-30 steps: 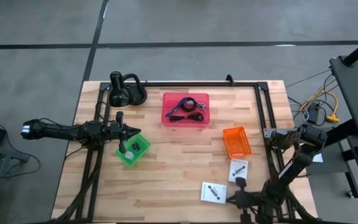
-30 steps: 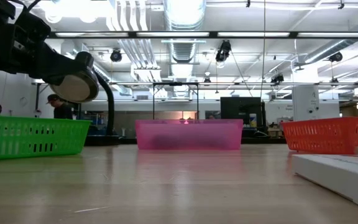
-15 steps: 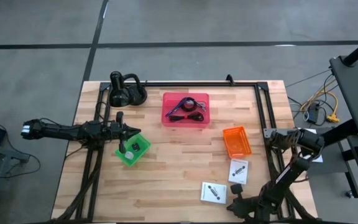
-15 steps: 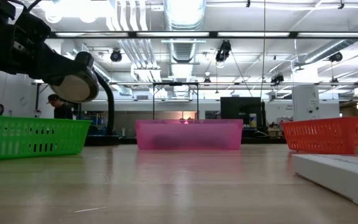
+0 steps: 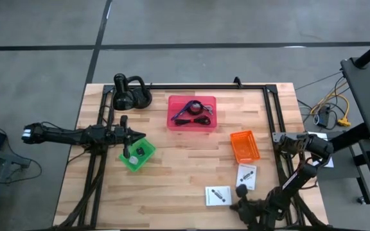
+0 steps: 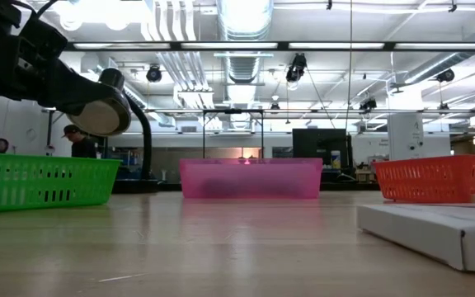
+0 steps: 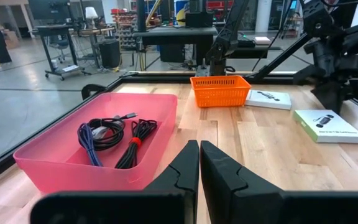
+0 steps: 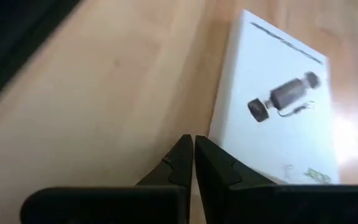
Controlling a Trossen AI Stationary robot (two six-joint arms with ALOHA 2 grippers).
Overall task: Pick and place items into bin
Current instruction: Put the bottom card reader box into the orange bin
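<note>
Two flat white packets lie on the wood near the table's front right. The nearer packet (image 5: 218,195) (image 8: 272,106) shows a printed part on its top. The other packet (image 5: 246,176) lies just behind it. My right gripper (image 5: 236,205) (image 8: 193,148) is shut, slanting down at the nearer packet's right side. My left gripper (image 5: 135,133) (image 7: 199,152) is shut and empty, level over the green bin (image 5: 137,153). The pink bin (image 5: 191,113) (image 7: 98,149) holds purple and black cables (image 7: 114,135). My right gripper has its shut fingertips (image 8: 205,154) at the long side edge (image 8: 216,130) of the nearer packet, slanting down from the table's right and near side. The packet lies flat on the table. The last bit of gap is too small to see.
An orange bin (image 5: 243,146) (image 6: 435,177) stands behind the packets. A black desk lamp (image 5: 124,94) sits at the far left. A black frame rail (image 5: 276,128) runs along the right side. Bare wood lies between the bins.
My right gripper has rolled about its wrist and gone a little toward the table's left edge, low over the wood. The nearer white packet has slid toward the left and turned slightly, staying flat.
</note>
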